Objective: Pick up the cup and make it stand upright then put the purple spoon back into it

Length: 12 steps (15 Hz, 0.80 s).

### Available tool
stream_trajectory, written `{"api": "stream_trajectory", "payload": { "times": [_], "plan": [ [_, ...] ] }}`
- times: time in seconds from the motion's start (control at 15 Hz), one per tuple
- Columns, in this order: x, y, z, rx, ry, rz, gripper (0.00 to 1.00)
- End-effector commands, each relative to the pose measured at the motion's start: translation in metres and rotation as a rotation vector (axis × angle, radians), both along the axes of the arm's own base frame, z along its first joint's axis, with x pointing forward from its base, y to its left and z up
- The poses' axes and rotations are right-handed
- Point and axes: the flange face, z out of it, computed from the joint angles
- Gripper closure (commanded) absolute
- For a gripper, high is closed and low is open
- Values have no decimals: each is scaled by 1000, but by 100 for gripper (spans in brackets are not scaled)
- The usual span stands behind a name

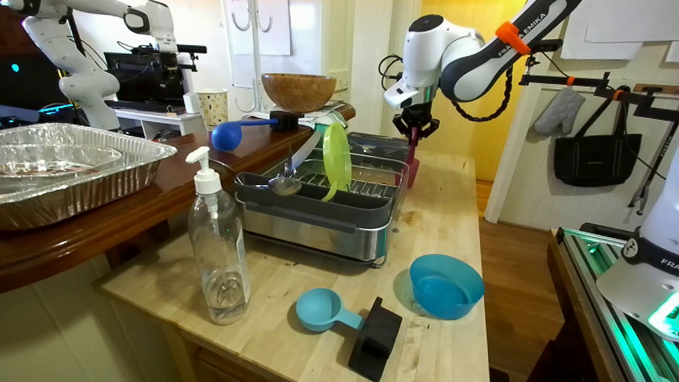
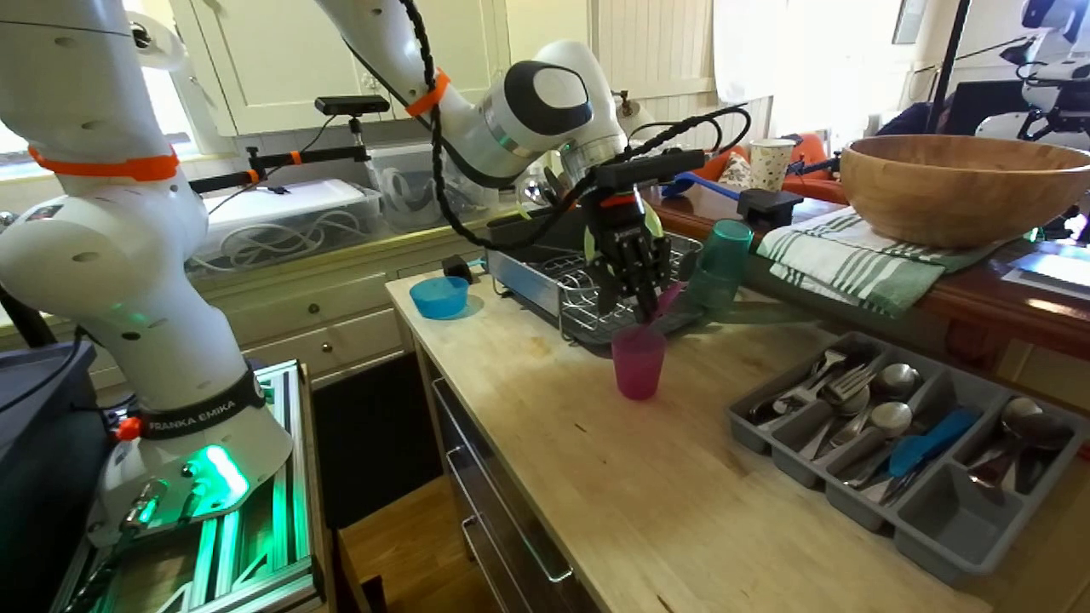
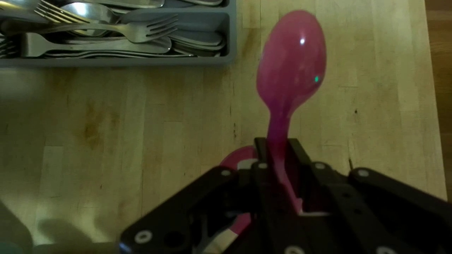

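The small pink-purple cup (image 2: 639, 366) stands upright on the wooden counter beside the dish rack. It also shows in an exterior view (image 1: 413, 172), partly behind the rack. In the wrist view only bits of its rim (image 3: 233, 158) show behind the fingers. My gripper (image 2: 645, 308) is directly above the cup's mouth, pointing down. In the wrist view my gripper (image 3: 277, 146) is shut on the purple spoon's handle, and the spoon's bowl (image 3: 293, 60) sticks out past the fingertips. The spoon also shows in both exterior views (image 1: 411, 148) (image 2: 669, 300). I cannot tell whether the handle's end is inside the cup.
The dish rack (image 1: 313, 241) with a green plate stands close to the cup. A teal cup (image 2: 724, 255) tilts at its corner. A grey cutlery tray (image 2: 962, 519) lies on the counter. A blue bowl (image 1: 445, 289), light-blue scoop (image 1: 319, 309) and soap bottle (image 1: 220, 254) stand farther off.
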Motion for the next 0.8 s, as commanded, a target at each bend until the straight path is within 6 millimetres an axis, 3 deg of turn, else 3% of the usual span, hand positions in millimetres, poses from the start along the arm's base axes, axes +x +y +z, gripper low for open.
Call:
{"api": "stream_trajectory", "payload": {
  "times": [0.0,0.73],
  "plan": [
    [-1,6,-12,-2,-32,14,96],
    [-2,12,-30,-14,-68,32,96]
  ]
}}
